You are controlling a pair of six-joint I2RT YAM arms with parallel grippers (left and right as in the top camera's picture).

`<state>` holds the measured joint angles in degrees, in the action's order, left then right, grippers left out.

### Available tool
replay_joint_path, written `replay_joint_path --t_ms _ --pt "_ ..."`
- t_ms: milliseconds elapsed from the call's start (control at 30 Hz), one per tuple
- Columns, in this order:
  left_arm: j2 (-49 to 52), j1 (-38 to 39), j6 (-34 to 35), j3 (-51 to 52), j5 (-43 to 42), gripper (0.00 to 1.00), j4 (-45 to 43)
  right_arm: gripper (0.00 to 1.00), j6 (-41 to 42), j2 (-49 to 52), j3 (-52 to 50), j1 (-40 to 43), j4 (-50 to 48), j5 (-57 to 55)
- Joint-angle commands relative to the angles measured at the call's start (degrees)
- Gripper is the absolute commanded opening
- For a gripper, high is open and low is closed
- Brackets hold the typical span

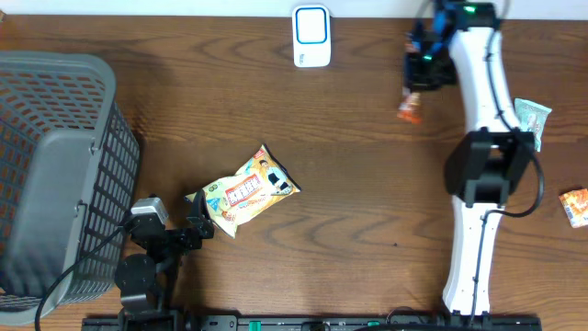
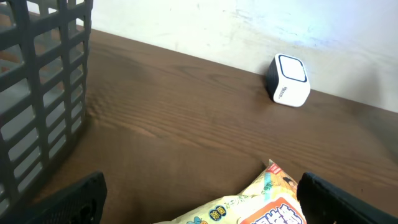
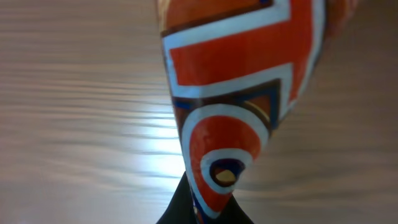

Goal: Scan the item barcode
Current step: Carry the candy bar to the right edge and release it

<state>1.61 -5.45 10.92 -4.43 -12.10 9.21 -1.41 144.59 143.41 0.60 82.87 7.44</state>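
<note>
My right gripper [image 1: 419, 81] at the back of the table, right of the middle, is shut on a small orange packet [image 1: 409, 108] that hangs below it. In the right wrist view that packet [image 3: 239, 81] fills the frame, orange with white and blue rings, pinched between the dark jaws of the right gripper [image 3: 202, 211]. The white barcode scanner [image 1: 311, 35] stands at the back edge, left of the packet; the left wrist view shows the scanner [image 2: 289, 79] too. A yellow snack bag [image 1: 246, 190] lies at the front. My left gripper [image 1: 199, 215] is held open above its left end, the bag [image 2: 261, 208] flat on the table.
A grey mesh basket [image 1: 55, 165] takes up the left side, close beside the left arm, and its wall [image 2: 37, 93] shows in the left wrist view. A green packet [image 1: 531, 118] and another orange packet [image 1: 575, 206] lie at the right edge.
</note>
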Motion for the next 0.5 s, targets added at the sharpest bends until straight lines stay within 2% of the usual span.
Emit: replay_joint_path --t_ms 0,233,467 --pt "-0.2 0.17 0.52 1.31 -0.33 0.98 0.63 0.01 -3.58 -1.86 -6.8 5.62 -3.3 -13.2" --pt "-0.2 0.17 0.52 1.31 -0.33 0.98 0.63 0.01 -3.39 -1.86 -18.29 16.85 -14.93 -24.68" --pt "-0.2 0.17 0.52 1.31 -0.33 0.98 0.63 0.01 -2.86 -1.88 -17.57 26.08 -17.29 -28.13"
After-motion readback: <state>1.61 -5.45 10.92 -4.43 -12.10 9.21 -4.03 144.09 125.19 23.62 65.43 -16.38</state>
